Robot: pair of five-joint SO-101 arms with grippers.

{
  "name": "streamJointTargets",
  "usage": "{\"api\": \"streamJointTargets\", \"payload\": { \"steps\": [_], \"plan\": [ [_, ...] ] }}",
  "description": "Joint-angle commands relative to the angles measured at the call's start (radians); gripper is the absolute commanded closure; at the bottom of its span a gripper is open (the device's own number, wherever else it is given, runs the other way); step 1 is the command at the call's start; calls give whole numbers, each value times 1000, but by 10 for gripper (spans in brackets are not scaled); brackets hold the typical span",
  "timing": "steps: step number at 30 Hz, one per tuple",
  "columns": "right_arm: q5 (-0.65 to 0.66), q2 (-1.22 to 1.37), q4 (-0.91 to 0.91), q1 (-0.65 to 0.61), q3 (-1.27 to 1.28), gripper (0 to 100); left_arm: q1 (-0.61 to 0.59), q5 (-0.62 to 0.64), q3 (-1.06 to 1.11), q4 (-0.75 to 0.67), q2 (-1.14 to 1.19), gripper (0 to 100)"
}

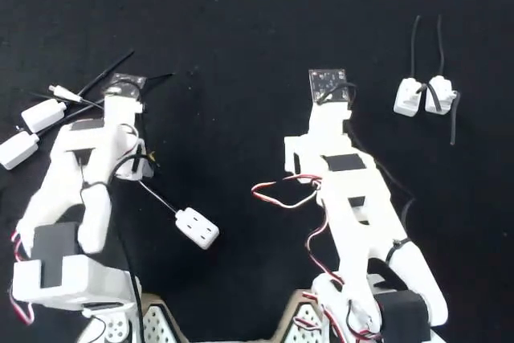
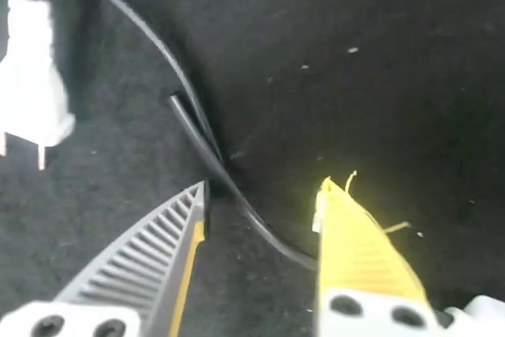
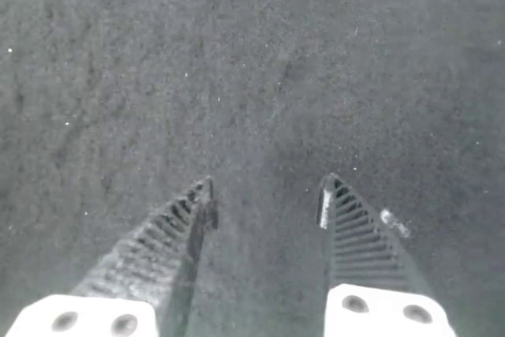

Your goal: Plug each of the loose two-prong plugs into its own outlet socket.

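The left tool [image 2: 262, 189] gapes wide astride a black cord [image 2: 158, 45], likely to line up on the white two-prong plug [image 2: 31, 92] lying near. The right tool [image 3: 267, 189], equally wide, hangs empty over the surface [image 3: 260, 53]; the outlet socket [image 1: 197, 227] lies between the arms.

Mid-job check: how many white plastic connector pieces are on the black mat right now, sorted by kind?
White socket block with slots showing, centre: 1
White connector pieces side by side, far right: 2
White loose connector pieces, left: at least 4
Total: at least 7
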Motion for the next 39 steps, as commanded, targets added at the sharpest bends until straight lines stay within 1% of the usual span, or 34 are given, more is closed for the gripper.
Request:
{"api": "streamJointTargets", "payload": {
  "steps": [1,7,14,21,26,29,33,37,39],
  "plan": [
    [-8,-42,17,17,-54,794,-77,6,-50,-8,5,773],
    [-6,-42,17,17,-58,794,-232,2,-61,34,5,773],
    [-6,-42,17,17,-58,794,-326,-8,-61,92,5,773],
    [-6,-42,17,17,-58,794,-430,-130,-62,201,5,773],
    [-6,-42,17,17,-58,794,-503,-199,-61,245,-41,773],
    [-6,-41,17,17,-58,794,-509,-215,-62,267,-124,771],
    [-6,-41,17,17,-56,794,-498,-218,-64,258,-272,769],
    [-6,-41,17,17,-56,794,-470,-215,-107,204,-387,769],
    [-6,-41,17,17,-56,794,-417,-212,-120,175,-399,769]
  ]
}}
